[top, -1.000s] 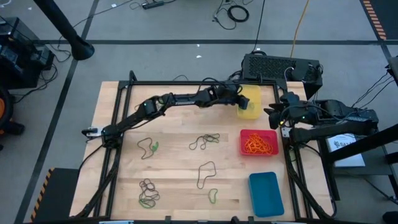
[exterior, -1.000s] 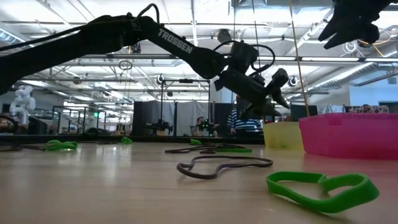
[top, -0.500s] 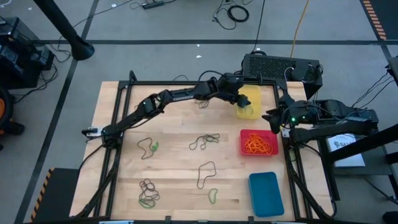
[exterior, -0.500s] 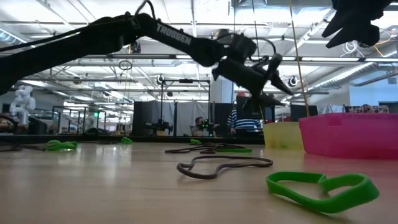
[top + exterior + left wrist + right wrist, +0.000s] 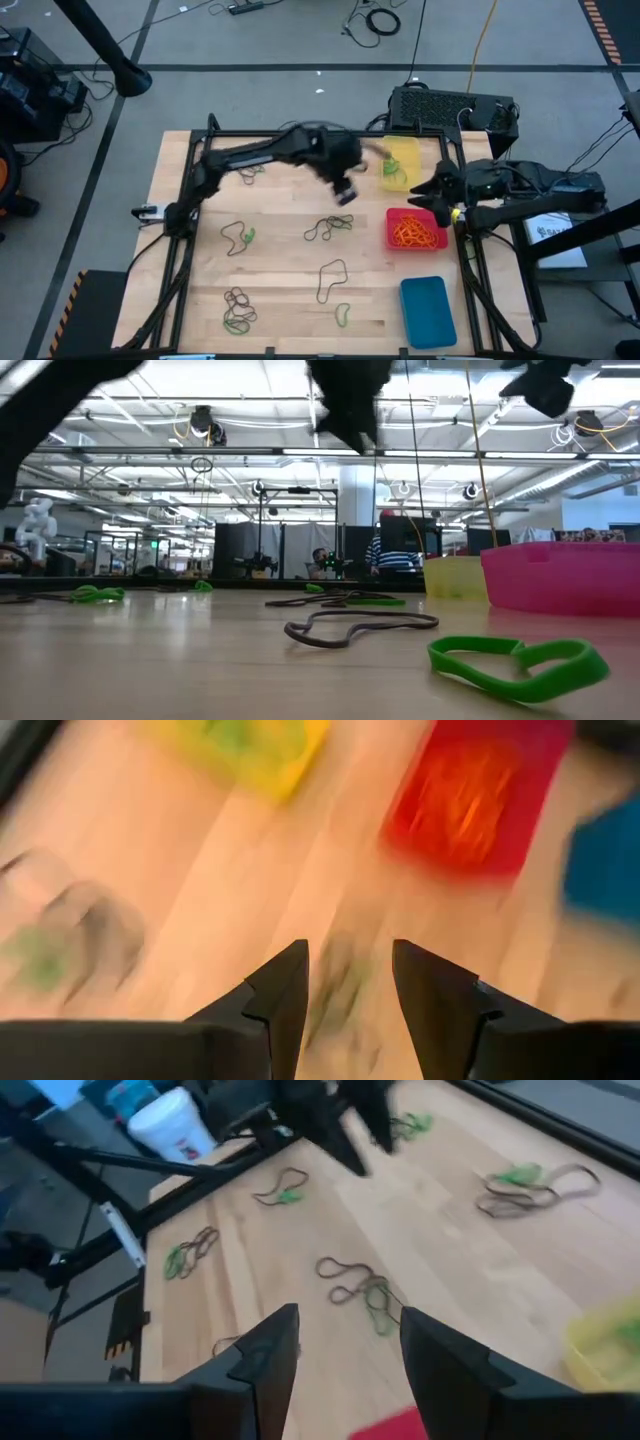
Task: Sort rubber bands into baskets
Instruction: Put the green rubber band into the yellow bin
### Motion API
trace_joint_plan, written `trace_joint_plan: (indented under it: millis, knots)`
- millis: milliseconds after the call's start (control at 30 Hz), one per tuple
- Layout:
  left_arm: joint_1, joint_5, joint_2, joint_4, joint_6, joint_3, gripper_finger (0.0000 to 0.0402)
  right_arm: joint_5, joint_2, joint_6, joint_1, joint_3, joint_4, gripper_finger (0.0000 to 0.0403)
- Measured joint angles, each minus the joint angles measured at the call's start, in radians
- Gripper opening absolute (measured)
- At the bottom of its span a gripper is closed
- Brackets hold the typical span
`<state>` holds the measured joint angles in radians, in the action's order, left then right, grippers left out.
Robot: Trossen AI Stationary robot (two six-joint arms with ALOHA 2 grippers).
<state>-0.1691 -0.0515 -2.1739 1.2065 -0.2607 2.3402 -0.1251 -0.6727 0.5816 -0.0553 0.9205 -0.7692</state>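
The left gripper (image 5: 343, 190) hangs above the middle of the table (image 5: 280, 290), between the yellow basket (image 5: 400, 163) and the tangle of green and dark bands (image 5: 330, 227) below it; its wrist view shows its fingers (image 5: 283, 985) parted with only a blurred tangle of bands on the wood below between them, so it carries nothing. The right gripper (image 5: 437, 196) is moving at the table's right edge, just beside the red basket (image 5: 415, 229), its fingers (image 5: 268, 1342) likewise spread and empty. The red basket holds a heap of orange bands, the yellow one shows some green, and the blue basket (image 5: 427, 310) looks bare. Loose rubber bands are scattered over the wood: a dark loop with a green one (image 5: 238, 236) at the left, a clump of dark and green (image 5: 238, 310) near the front left, a long dark loop (image 5: 331, 280) in the centre, a single green band (image 5: 343, 316) in front of it, and a small dark cluster (image 5: 250, 175) toward the back. These loops are likely to be almost weightless, limp and a little grippy — they lie flat, so a pinch probably has to come straight down with one fingertip on each side of a strand. In the tangles a strand that stands clear of the others seems the better hold; otherwise neighbours may come up with it — and a stretched band could snap free.
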Motion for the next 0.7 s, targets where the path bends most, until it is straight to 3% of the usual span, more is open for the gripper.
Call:
trace_joint_plan:
  millis: [67, 167, 400, 567, 700]
  knots:
    - [0.058, 0.088, 0.047, 0.155, -0.005, 0.000, 0.0152, 0.001, -0.029, -0.019, -0.018, 0.000, 0.049, 0.0169]
    - [0.149, 0.139, 0.106, 0.336, -0.051, -0.001, 0.0152, 0.029, -0.086, -0.019, -0.050, 0.000, 0.128, 0.0169]
    - [0.366, 0.212, 0.258, 0.359, -0.125, -0.085, 0.0152, 0.075, -0.268, 0.015, -0.146, -0.001, 0.419, 0.0169]
    - [0.465, 0.313, 0.397, 0.359, -0.150, -0.261, 0.0152, 0.033, -0.420, 0.115, -0.229, -0.001, 0.625, 0.0169]
    - [0.499, 0.321, 0.552, 0.323, -0.156, -0.506, 0.0152, -0.025, -0.532, 0.233, -0.294, -0.001, 0.726, 0.0169]
